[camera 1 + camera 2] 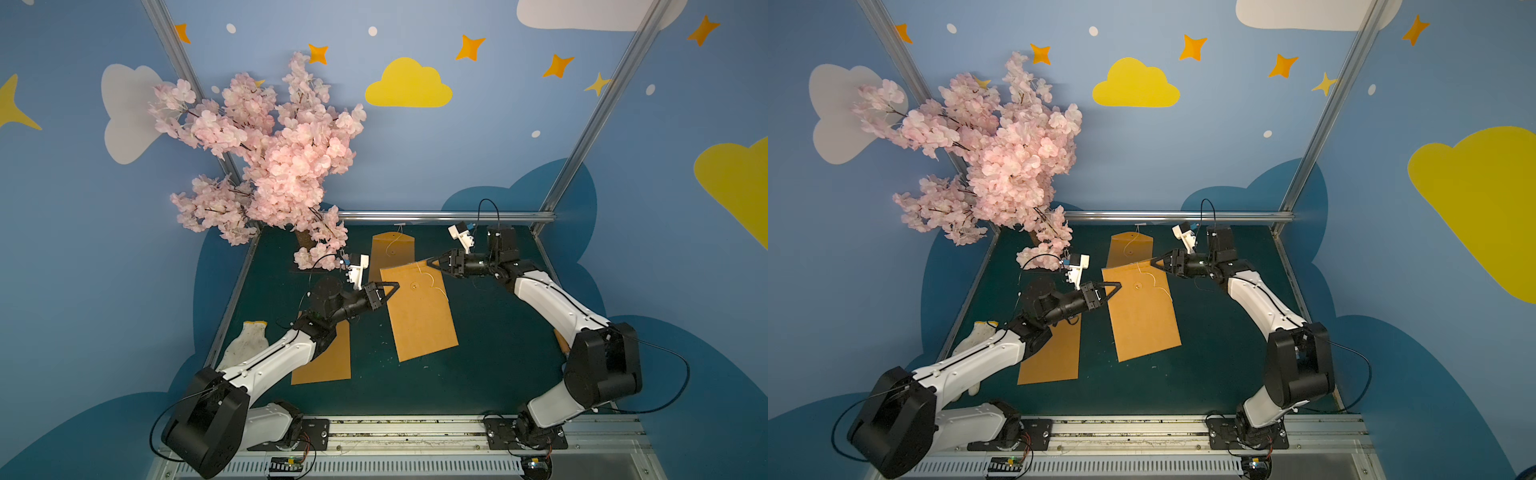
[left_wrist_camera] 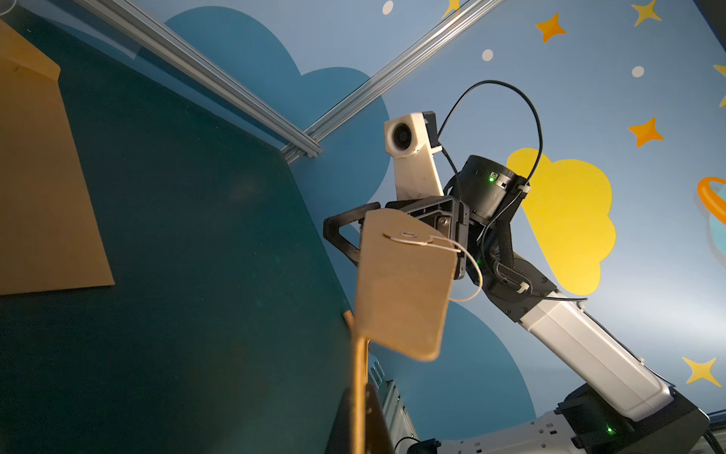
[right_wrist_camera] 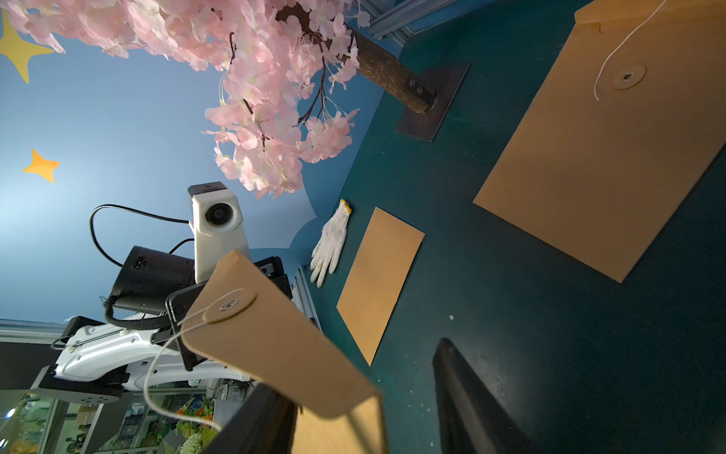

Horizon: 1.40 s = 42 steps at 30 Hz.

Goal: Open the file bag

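While clamped at its left edge, file bag (image 1: 419, 320): dead centre in both top views, slanted above the green table (image 1: 498, 353).
Flap (image 2: 404, 283): up off the bag, round button showing (clearest in the wrist views).
String (image 2: 473, 275): loose, curling down off the flap.
Left gripper (image 1: 395, 286): closed tight on the file bag's left edge, just left of centre.
Right gripper (image 1: 431, 262): at the bag's upper right corner, fingers (image 3: 471, 393) spread apart, flap between them.
Far file bag (image 1: 392, 249): upper centre, flat.
Near file bag (image 1: 328, 365): lower left, partly under the left arm.
Glove (image 1: 249, 345): lower left, at the table edge.
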Available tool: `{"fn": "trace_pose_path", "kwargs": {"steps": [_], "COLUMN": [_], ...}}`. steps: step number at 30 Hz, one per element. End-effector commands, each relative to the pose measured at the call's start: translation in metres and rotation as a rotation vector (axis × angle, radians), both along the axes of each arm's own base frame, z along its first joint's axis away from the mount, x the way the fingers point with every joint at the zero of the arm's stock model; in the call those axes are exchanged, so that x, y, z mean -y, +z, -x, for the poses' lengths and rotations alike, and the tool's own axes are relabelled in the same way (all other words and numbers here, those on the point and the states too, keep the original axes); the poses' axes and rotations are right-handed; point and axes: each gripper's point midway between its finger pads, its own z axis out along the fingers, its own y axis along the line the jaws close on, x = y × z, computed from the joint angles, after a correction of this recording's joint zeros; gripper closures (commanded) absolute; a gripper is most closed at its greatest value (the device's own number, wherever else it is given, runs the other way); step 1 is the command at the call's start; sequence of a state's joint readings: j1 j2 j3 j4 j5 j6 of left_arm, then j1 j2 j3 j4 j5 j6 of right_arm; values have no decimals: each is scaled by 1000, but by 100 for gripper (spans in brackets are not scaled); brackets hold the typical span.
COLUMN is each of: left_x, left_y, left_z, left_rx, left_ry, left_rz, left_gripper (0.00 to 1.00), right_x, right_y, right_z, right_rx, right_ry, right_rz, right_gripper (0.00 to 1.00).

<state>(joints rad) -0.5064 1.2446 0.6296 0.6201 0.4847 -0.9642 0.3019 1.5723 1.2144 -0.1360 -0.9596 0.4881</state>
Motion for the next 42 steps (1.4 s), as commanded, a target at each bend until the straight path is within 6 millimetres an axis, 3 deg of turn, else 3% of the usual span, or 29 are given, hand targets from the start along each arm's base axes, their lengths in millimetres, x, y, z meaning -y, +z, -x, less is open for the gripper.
{"fn": "trace_pose_path", "kwargs": {"steps": [1,10,20,28,34,42], "left_x": [2,2,1,3,5,-1], "left_y": [-13,-24,-15,-17,-20,6], "left_z": [11,11,12,15,14,7], "left_rx": [-12,-23,27,64,69,132], "left_ry": [-38,-40,-40,-68,-73,-9], "left_rz": [-38,-59,-48,-86,-82,-53], "left_gripper": [98,97,97,97,97,77], "right_x": [-2,-4,-5,-7,-7,-5], "right_y": [30,38,38,41,45,45], "right_z": [4,8,15,17,21,28], "right_rx": [78,76,55,44,48,52], "right_ry": [22,43,75,98,112,125], "right_rz": [-30,-66,-86,-117,-134,-121], "right_gripper": [47,54,77,80,88,96]}}
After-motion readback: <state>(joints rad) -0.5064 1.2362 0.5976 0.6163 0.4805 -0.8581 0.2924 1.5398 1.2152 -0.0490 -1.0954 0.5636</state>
